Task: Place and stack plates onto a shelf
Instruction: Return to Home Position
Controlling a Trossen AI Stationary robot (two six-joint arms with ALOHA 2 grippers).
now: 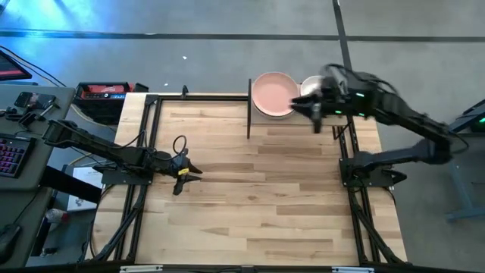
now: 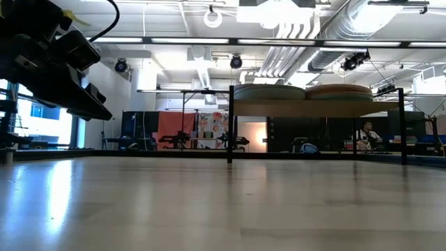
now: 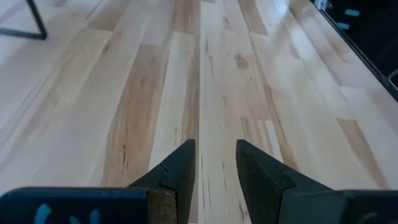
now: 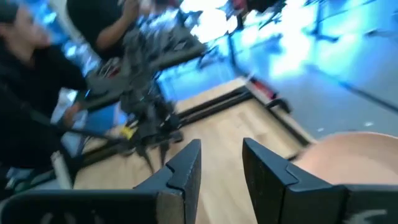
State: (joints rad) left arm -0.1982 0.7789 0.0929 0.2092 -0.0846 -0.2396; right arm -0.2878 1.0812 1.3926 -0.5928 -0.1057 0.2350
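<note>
A salmon pink plate (image 1: 273,94) lies on top of a stack at the left end of the shelf (image 2: 317,107), at the table's far right. A pale plate (image 1: 309,86) beside it is partly hidden by my right arm. In the low view, two stacks of plates (image 2: 269,91) (image 2: 339,90) rest flat on the raised pale-wood board. My right gripper (image 4: 221,149) hangs open and empty above the shelf's near edge, with the pink plate (image 4: 348,165) beside it. My left gripper (image 3: 216,149) is open and empty, low over the table's left side (image 1: 186,173).
The shelf's black posts (image 1: 249,114) stand on the tabletop (image 1: 250,197). Black frame rails (image 1: 140,189) run along both table sides. A keyboard and a red box (image 1: 106,91) lie off the table at left. People (image 4: 37,74) show beyond the table's left side.
</note>
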